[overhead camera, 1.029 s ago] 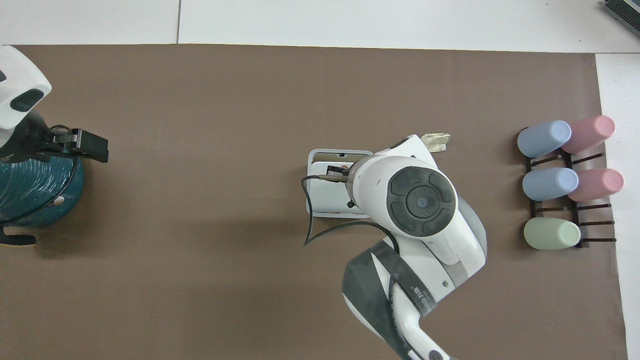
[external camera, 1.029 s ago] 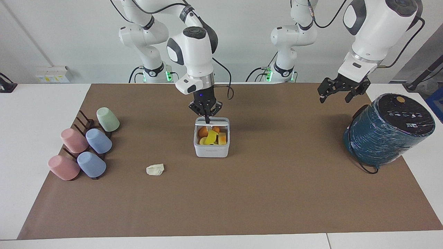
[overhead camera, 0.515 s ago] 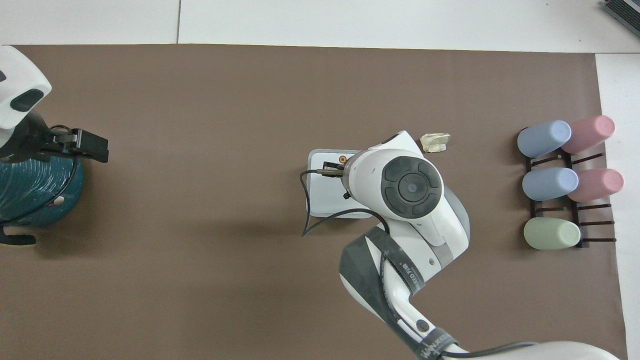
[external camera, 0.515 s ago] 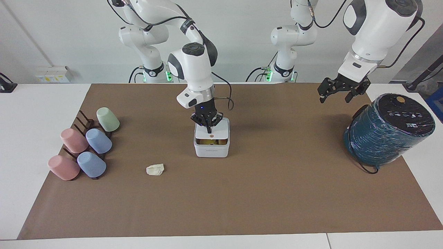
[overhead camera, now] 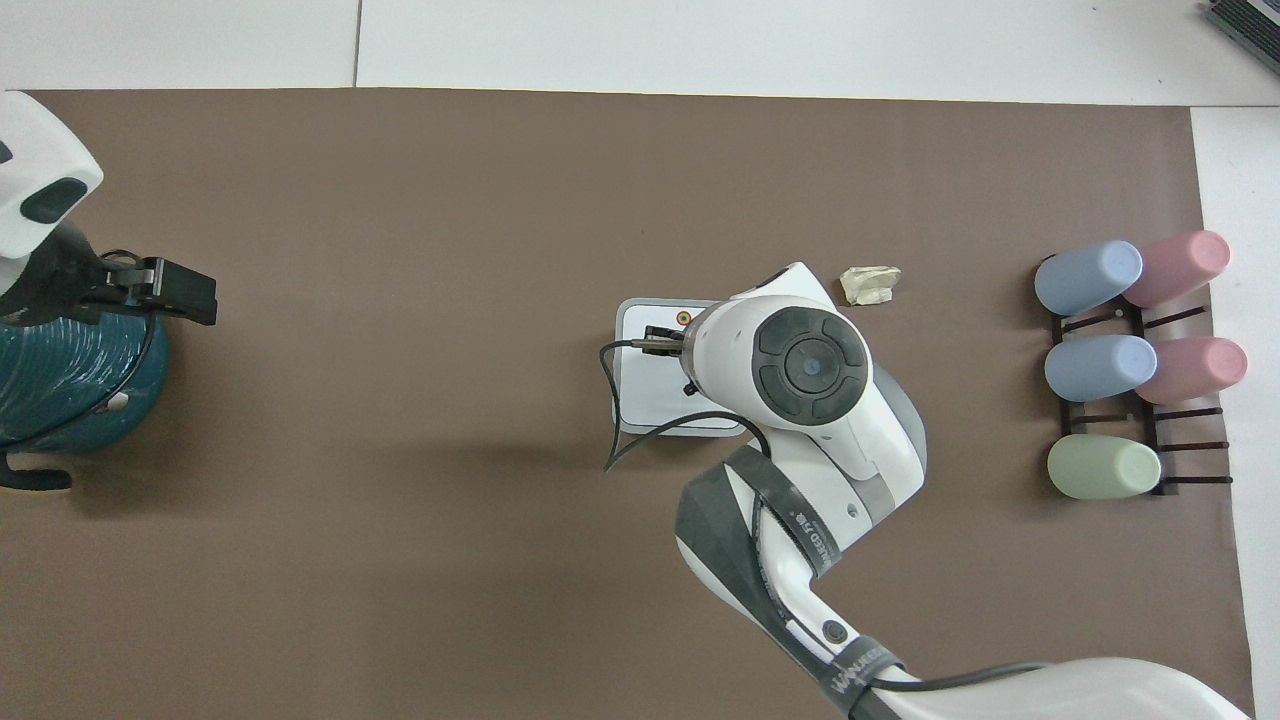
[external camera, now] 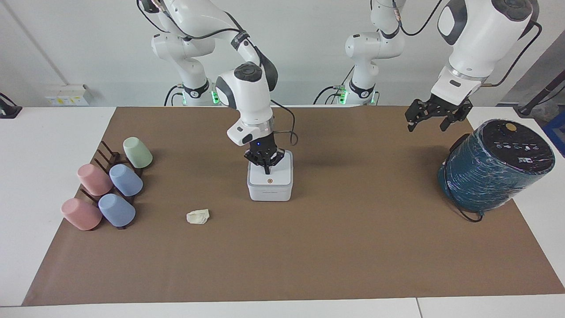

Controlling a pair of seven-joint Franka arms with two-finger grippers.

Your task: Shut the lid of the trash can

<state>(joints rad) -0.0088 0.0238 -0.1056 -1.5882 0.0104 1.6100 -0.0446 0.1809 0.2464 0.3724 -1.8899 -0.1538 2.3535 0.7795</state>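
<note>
Looking from the facing view first, the trash can [external camera: 269,185] sits near the middle of the brown mat [external camera: 309,247], and its lid [external camera: 270,174] lies flat on top with the orange-ringed dot facing up, so it looks closed or all but closed to me. The right gripper [external camera: 266,166] points straight down onto the lid, directly above it, its fingers drawn together into a single tip that presses on the lid's surface and holds nothing; the dot lies just a little farther from the robots than that tip. So the lid lies straight below the jaws, and any last push would go downward. The left gripper [external camera: 433,115] hangs in the air near the large teal cylinder [external camera: 496,165], well apart from the can, fingers spread and empty, waiting. A crumpled scrap [external camera: 198,216] lies on the mat toward the right arm's end, and a rack of cups [external camera: 108,185] lies still closer to that end. From the overhead view, the right arm's wrist covers much of the can, leaving only one side of the lid [overhead camera: 650,370] visible; the fingertips are hidden there. The left gripper [overhead camera: 170,290] shows over the edge of the teal cylinder [overhead camera: 60,390]. The right arm is plainly the nearer one for finishing.
</note>
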